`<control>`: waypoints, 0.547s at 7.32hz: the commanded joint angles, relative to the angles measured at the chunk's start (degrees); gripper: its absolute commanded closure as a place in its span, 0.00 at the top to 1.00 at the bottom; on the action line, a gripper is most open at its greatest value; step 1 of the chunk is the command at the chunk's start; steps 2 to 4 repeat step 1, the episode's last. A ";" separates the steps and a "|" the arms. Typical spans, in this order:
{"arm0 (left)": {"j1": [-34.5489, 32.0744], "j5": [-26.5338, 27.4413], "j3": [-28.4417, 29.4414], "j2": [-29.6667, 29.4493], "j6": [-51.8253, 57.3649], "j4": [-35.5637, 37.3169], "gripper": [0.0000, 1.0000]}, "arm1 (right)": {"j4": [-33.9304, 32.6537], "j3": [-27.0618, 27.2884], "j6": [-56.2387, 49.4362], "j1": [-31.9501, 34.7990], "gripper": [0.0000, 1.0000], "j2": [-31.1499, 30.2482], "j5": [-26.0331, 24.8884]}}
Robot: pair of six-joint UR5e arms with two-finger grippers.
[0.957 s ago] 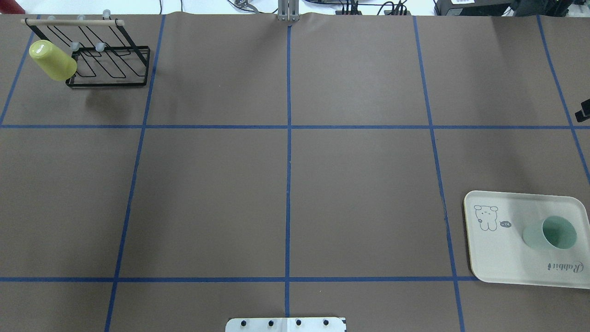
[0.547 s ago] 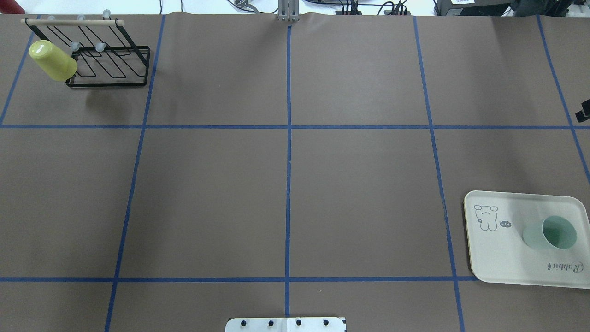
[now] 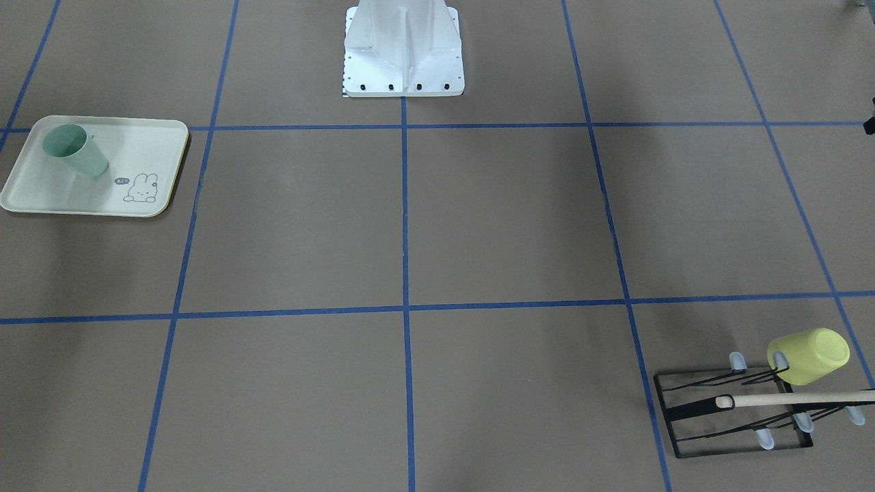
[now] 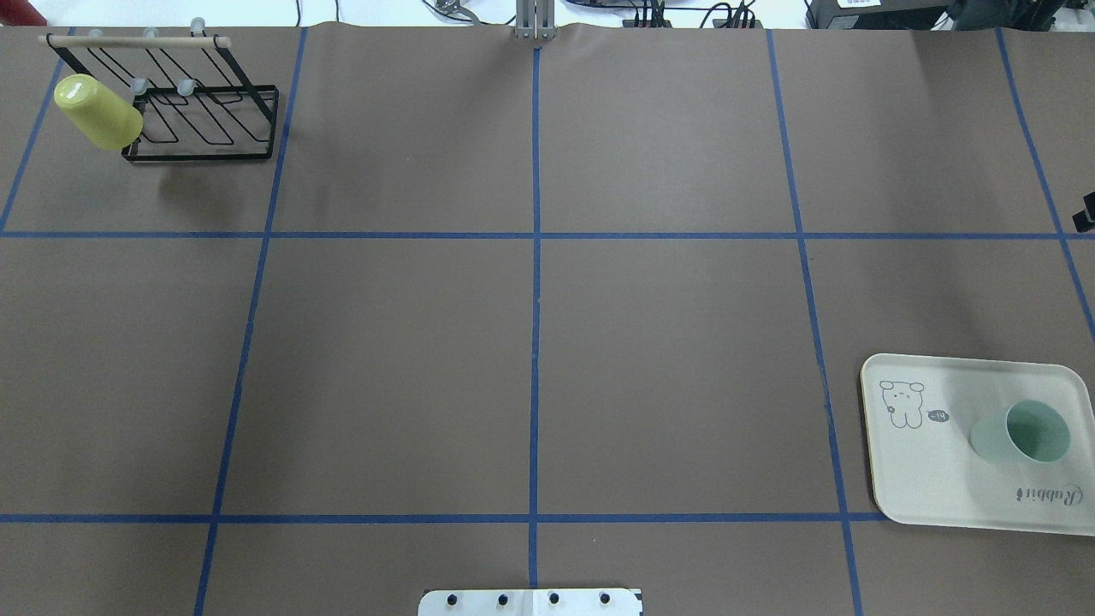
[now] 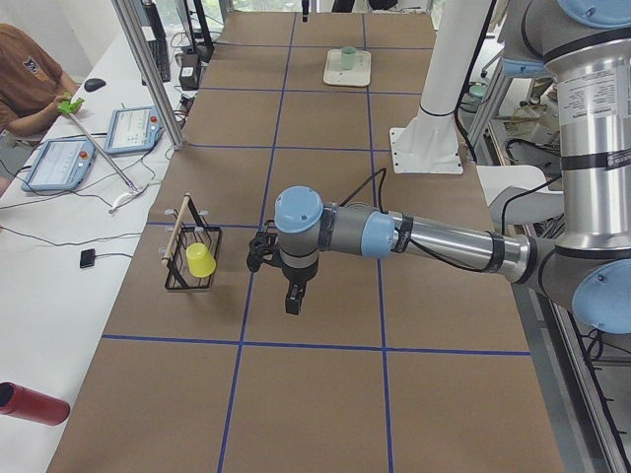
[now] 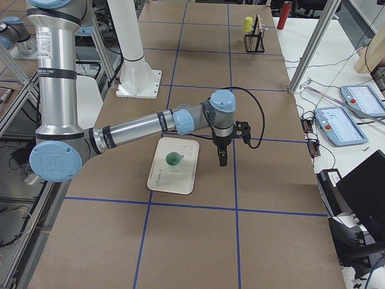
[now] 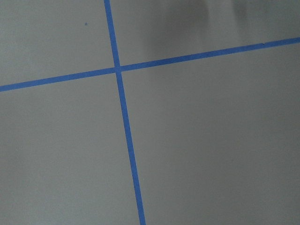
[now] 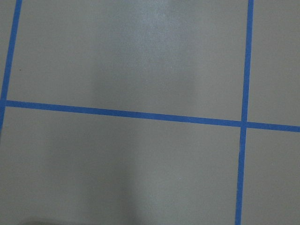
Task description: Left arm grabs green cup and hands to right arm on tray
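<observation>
The green cup stands upright with its mouth up on the cream tray at the table's near right; both also show in the front view, cup and tray. Neither gripper touches it. The left gripper hangs fingers-down above the table, beside the rack. The right gripper hangs fingers-down just past the tray's far edge, apart from the cup. I cannot tell whether either is open or shut. Both wrist views show only brown table and blue tape.
A black wire rack with a wooden bar stands at the far left and holds a yellow-green cup tilted on a peg. The robot's white base plate sits at the near edge. A person and tablets are at a side bench.
A black sliver of the right arm at the overhead view's right edge has drawn back toward that edge. The cup, tray and rack have not moved.
</observation>
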 commanded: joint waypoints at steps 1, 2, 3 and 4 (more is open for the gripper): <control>0.00 0.12 0.71 0.00 -0.11 0.02 1.00 | 0.07 -0.02 -0.09 3.61 1.00 -1.68 2.59; 0.00 0.12 0.71 0.00 -0.11 0.02 1.00 | 0.07 -0.02 -0.09 3.61 1.00 -1.68 2.59; 0.00 0.12 0.71 0.00 -0.11 0.02 1.00 | 0.07 -0.02 -0.09 3.61 1.00 -1.68 2.59; 0.00 0.12 0.71 0.00 -0.11 0.02 1.00 | 0.07 -0.02 -0.09 3.61 1.00 -1.68 2.59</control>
